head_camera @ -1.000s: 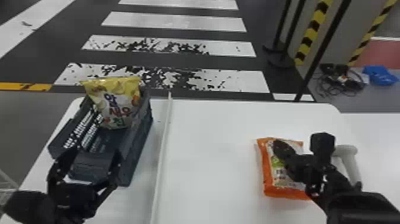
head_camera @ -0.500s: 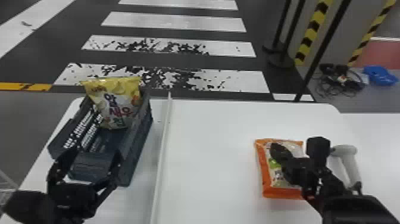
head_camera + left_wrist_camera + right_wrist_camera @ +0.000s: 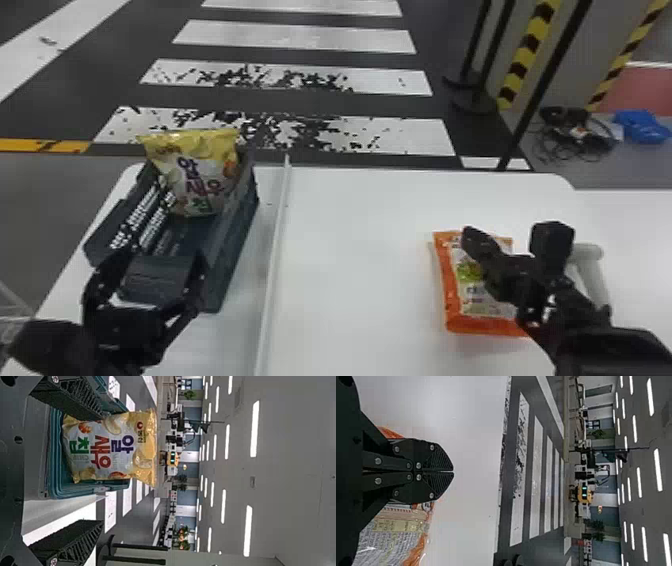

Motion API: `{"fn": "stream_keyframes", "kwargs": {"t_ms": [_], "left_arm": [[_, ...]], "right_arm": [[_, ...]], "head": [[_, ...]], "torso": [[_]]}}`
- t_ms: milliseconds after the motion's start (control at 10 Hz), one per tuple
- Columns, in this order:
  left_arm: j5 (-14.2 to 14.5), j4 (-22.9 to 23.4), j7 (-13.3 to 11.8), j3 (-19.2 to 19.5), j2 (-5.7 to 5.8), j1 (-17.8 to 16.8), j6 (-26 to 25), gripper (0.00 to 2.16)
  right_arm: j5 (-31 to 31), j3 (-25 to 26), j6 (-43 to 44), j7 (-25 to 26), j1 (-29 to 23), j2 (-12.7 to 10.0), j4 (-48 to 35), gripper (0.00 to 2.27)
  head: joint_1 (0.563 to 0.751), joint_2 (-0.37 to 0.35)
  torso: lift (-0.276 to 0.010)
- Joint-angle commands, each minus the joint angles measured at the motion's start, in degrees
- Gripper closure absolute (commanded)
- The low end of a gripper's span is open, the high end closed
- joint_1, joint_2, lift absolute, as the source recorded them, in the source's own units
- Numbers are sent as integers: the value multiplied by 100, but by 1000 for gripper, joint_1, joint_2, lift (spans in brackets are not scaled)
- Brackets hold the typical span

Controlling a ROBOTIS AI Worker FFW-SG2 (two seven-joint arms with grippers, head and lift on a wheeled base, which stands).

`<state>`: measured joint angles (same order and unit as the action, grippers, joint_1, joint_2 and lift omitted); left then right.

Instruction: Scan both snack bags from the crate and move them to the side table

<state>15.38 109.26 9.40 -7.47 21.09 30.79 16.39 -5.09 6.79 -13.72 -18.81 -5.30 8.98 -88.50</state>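
In the head view, my right gripper (image 3: 470, 239) is over the orange snack bag (image 3: 452, 305), which lies flat on the white table. In the right wrist view, my right gripper (image 3: 453, 471) has its two fingers together and nothing visible between them; the orange bag (image 3: 391, 546) is behind and beneath them. Whether they touch it, I cannot tell. The yellow snack bag (image 3: 202, 172) stands upright at the crate's (image 3: 232, 225) far end. My left gripper (image 3: 154, 265) is at the crate's near end, open; in the left wrist view, my left gripper (image 3: 103, 470) faces the yellow bag (image 3: 107, 451).
A pale handheld scanner (image 3: 592, 280) lies right of the orange bag, partly behind the right arm. A thin white raised strip (image 3: 272, 275) divides the crate's side from the rest of the table (image 3: 350, 280). Another white surface (image 3: 625, 225) adjoins at the right.
My right gripper shifted slightly left, then back right and a little away from the robot; the orange bag moved slightly along with it. The left arm has kept still.
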Motion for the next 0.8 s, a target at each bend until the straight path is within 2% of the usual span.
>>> {"fn": "stream_keyframes", "kwargs": {"t_ms": [0,200,300,500,600,700], "left_arm": [[0,8,0,0,0,15,0,66],[0,26,9,17,9,32,0,66],[0,43,9,26,9,50,0,66],[0,61,9,61,35,76,18,66],[9,61,18,79,53,76,18,66],[18,52,26,79,62,76,18,66]], "right_arm": [[-80,95,-13,0,-200,-11,-422,2172],[-274,429,-66,0,-454,-20,-905,1905],[-300,631,-136,0,-578,7,-1099,1565],[-476,1062,-241,0,-841,68,-1362,731],[-493,1229,-241,0,-964,183,-1433,299],[-625,1404,-241,-9,-1043,244,-1450,174]], "head": [[695,-45],[695,-50],[695,-61],[695,-94],[695,-119],[695,-145]], "torso": [[-99],[-99],[-99],[-99],[-99],[-99]]}}
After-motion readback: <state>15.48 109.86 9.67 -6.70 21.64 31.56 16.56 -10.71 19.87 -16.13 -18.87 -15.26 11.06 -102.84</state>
